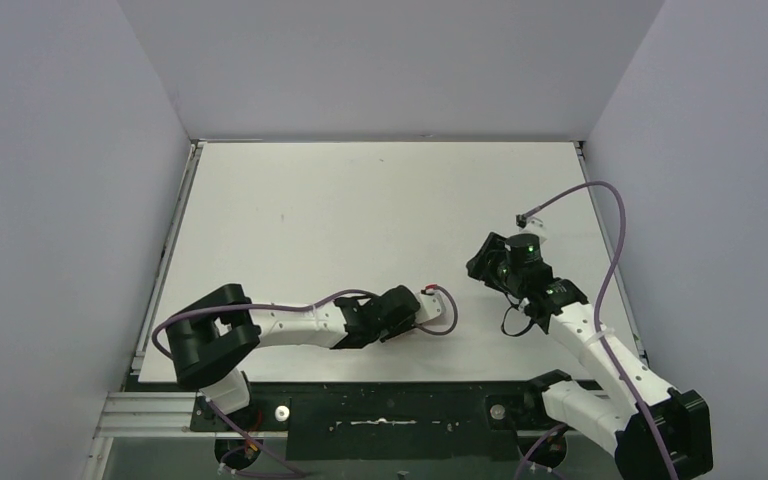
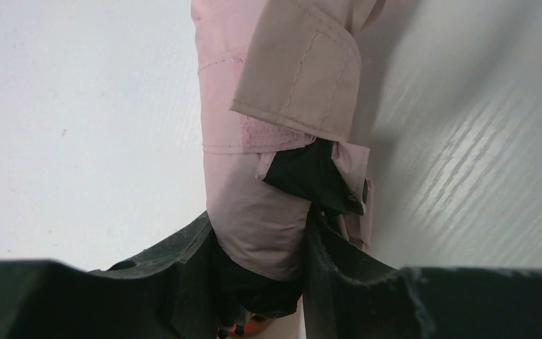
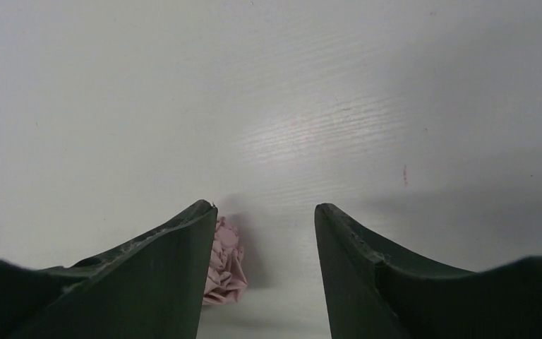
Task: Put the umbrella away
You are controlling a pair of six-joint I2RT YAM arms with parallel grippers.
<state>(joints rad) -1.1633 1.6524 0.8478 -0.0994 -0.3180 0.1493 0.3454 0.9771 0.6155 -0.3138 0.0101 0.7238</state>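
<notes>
Left gripper clamped on folded pink umbrella over white table, near front edge. Right gripper jaws apart, nothing between; pink fabric just beside one finger.

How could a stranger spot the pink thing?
Start at the white table, then the left gripper near its front edge. Pinched in it is the umbrella: folded pale pink fabric with a stitched strap, the only pink thing there.
</notes>
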